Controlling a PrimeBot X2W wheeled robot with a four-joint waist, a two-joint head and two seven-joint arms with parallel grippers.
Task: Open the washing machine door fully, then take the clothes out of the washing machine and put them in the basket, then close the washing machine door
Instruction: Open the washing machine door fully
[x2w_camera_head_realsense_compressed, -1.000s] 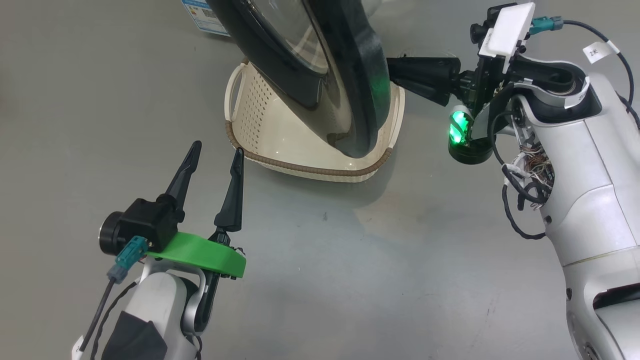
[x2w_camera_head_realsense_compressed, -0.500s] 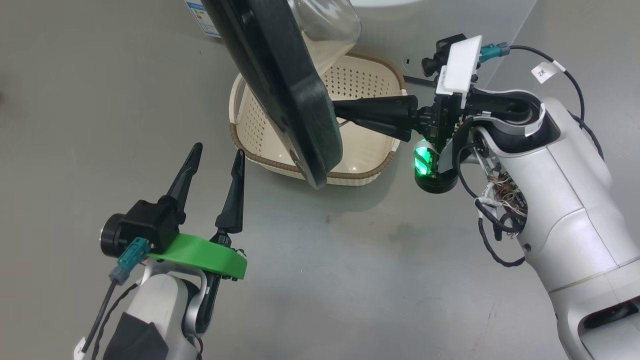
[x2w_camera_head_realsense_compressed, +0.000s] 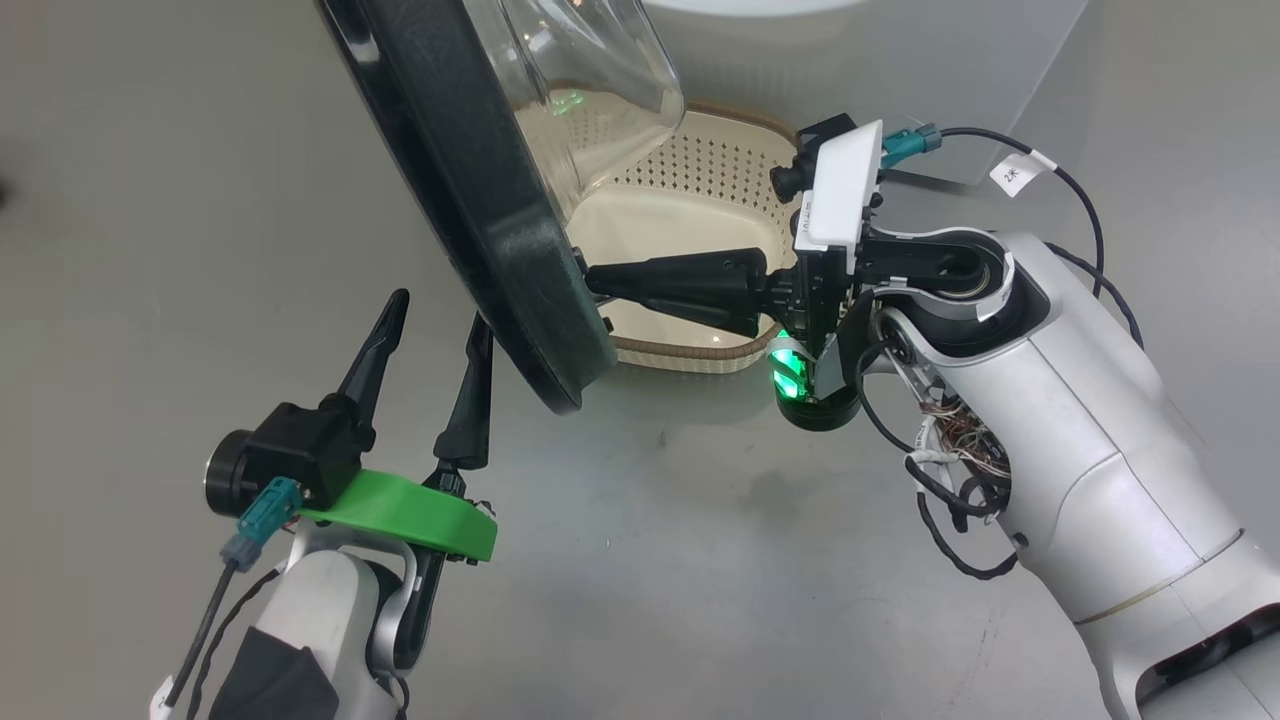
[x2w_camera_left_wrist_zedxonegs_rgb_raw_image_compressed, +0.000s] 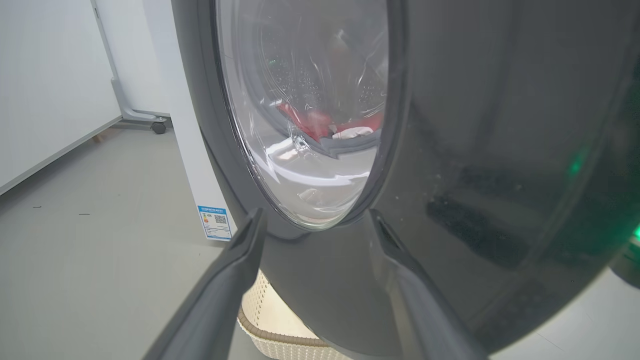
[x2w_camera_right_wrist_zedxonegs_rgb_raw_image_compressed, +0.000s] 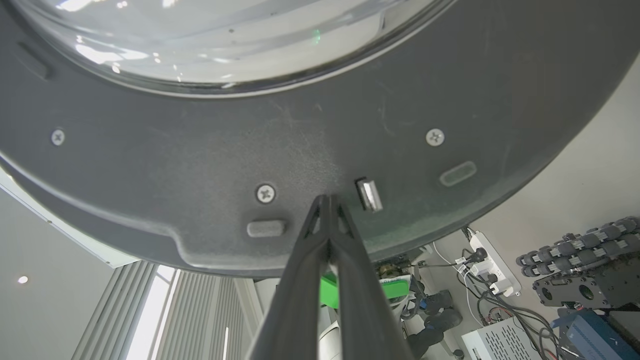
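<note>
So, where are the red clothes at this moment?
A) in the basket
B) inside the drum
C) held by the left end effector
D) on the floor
B: in the left wrist view the clothes lie in the perforated drum, seen through the glass of the washing machine door; the visible part of the basket has none.

A small white tag (x2w_camera_head_realsense_compressed: 1010, 172) on a black cable (x2w_camera_head_realsense_compressed: 975, 133) reads roughly "2K". The blue label (x2w_camera_left_wrist_zedxonegs_rgb_raw_image_compressed: 216, 223) on the washing machine (x2w_camera_left_wrist_zedxonegs_rgb_raw_image_compressed: 200, 190) shows a QR code. Its print is too small to read.
</note>
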